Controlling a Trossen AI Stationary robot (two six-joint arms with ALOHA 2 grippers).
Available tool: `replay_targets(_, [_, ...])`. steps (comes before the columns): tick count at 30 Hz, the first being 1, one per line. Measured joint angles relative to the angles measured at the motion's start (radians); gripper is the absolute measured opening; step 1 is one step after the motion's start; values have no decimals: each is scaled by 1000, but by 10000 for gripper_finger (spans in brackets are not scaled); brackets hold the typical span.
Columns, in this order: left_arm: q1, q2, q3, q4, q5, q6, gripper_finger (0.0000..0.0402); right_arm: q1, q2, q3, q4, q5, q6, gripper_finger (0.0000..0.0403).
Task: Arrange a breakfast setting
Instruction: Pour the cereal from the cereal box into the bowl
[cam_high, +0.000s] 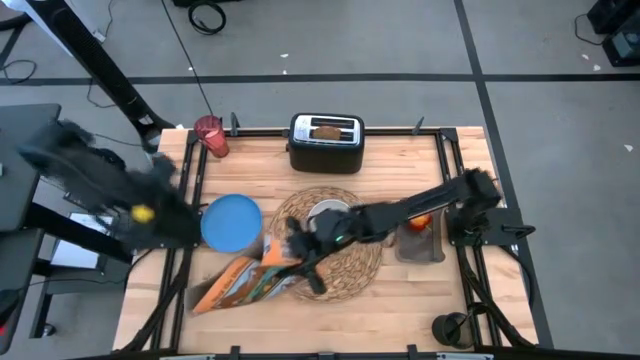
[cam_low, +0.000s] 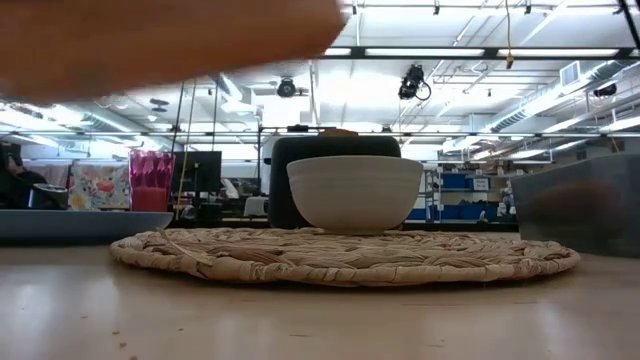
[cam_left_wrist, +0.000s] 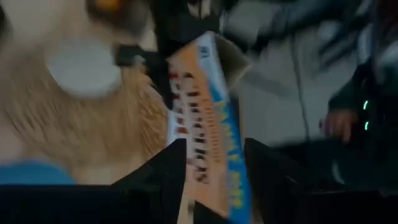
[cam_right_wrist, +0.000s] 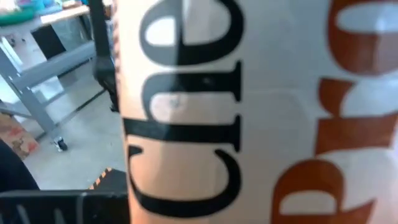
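A white bowl (cam_high: 328, 214) stands on the round straw placemat (cam_high: 345, 262); both also show in the low view (cam_low: 355, 192). A blue plate (cam_high: 232, 222) lies left of the mat. A toast slice (cam_high: 327, 128) sticks up out of the black toaster (cam_high: 326, 150). The pink-red cup (cam_high: 210, 136) stands at the far left. A red apple (cam_high: 421, 220) lies in a grey tray (cam_high: 421, 246). My right gripper (cam_high: 293, 246) is shut on an orange-and-blue cereal box (cam_high: 243, 282). My left gripper (cam_left_wrist: 214, 174) is open and empty, by the table's left edge. The spoon is out of view. My right gripper holds the cereal box by its end nearest the placemat (cam_high: 276, 254), coming level from the table's right. The box slants away toward the near left. In the low view its blurred orange face (cam_low: 150, 40) is well above the table. The fingers themselves are out of that view.
The right arm (cam_high: 400, 212) stretches across the placemat and over the bowl. The left arm (cam_high: 110, 190) is beyond the table's left rail. Bare wood lies along the near edge (cam_high: 400, 310).
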Motion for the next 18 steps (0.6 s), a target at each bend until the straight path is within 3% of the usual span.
replay_targets(5, [-82,-61,10,72,-280,141,171,5,-212,1,-177,33,11,141])
replay_targets(10, [-73,-18,8,190,-406,342,177,7,-414,1,-237,73,41,141])
replay_targets(14, [-41,53,8,341,-412,488,203,2,-526,3,-239,82,37,140])
replay_targets(18, [36,140,7,486,-324,589,257,-16,-580,3,-244,71,11,140])
